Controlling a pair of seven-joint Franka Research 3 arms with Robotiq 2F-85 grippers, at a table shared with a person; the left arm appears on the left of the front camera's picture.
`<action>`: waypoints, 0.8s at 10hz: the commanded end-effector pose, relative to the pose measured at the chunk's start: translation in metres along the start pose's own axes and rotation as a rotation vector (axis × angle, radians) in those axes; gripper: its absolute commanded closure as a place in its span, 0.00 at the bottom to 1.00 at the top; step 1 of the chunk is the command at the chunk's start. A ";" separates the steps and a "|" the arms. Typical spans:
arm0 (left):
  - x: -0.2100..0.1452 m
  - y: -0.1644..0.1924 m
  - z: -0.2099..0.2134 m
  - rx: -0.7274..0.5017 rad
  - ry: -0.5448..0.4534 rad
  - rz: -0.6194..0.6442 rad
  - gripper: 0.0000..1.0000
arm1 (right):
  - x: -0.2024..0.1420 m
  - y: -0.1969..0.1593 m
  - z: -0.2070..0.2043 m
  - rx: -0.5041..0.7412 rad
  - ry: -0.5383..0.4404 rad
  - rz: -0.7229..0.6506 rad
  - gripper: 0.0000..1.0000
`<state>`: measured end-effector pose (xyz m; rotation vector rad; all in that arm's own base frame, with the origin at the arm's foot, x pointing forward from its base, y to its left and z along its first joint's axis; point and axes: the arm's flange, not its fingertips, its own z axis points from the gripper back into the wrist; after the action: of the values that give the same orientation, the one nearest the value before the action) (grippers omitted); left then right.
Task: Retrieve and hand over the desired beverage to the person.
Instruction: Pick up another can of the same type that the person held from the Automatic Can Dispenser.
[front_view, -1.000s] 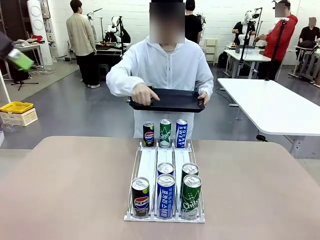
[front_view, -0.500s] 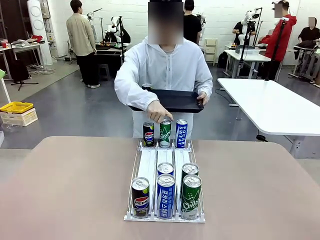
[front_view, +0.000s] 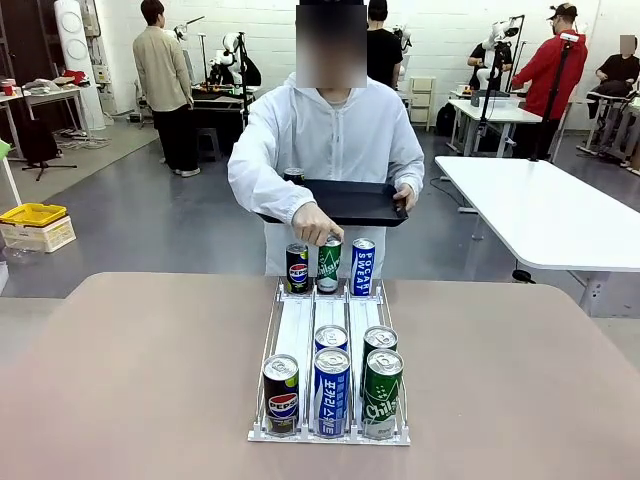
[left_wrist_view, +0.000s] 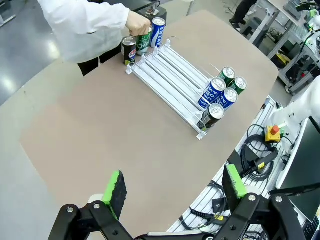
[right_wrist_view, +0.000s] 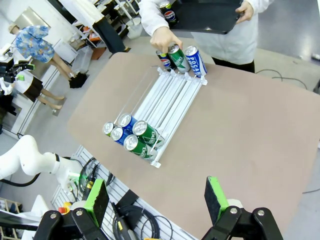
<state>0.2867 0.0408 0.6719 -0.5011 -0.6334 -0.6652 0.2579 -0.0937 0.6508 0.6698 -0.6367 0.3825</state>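
Left pincer (left_wrist_view: 175, 187) and right pincer (right_wrist_view: 156, 199) both gape wide, empty, above the surface (front_view: 130, 380). A white can rack (front_view: 297, 330) on it holds five cans near, three far. At the far edge the person (front_view: 335, 130) grips the middle green Chilsung can (front_view: 329, 268) with one hand (front_view: 318, 224), a black tray (front_view: 355, 200) in the other.

1. The left pincer (left_wrist_view: 175, 187) hangs high up, pointing steeply downward, with its jaws spread wide apart.
2. Its two green pads (left_wrist_view: 115, 190) face each other across an empty gap.
3. The right pincer (right_wrist_view: 156, 196) hangs high up too, tilted downward, with its jaws likewise wide apart.
4. Its green pads (right_wrist_view: 215, 194) grip nothing, and the black linkages (right_wrist_view: 240, 220) behind them splay outward to either side.
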 end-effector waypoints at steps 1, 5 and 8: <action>0.001 0.000 0.001 -0.005 -0.003 -0.004 0.00 | 0.001 -0.001 -0.001 0.024 -0.008 0.012 0.00; 0.001 0.000 0.001 -0.005 -0.003 -0.004 0.00 | 0.001 -0.001 -0.001 0.024 -0.008 0.012 0.00; 0.001 0.000 0.001 -0.005 -0.003 -0.004 0.00 | 0.001 -0.001 -0.001 0.024 -0.008 0.012 0.00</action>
<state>0.2867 0.0408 0.6719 -0.5011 -0.6333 -0.6653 0.2579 -0.0937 0.6508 0.6698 -0.6367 0.3825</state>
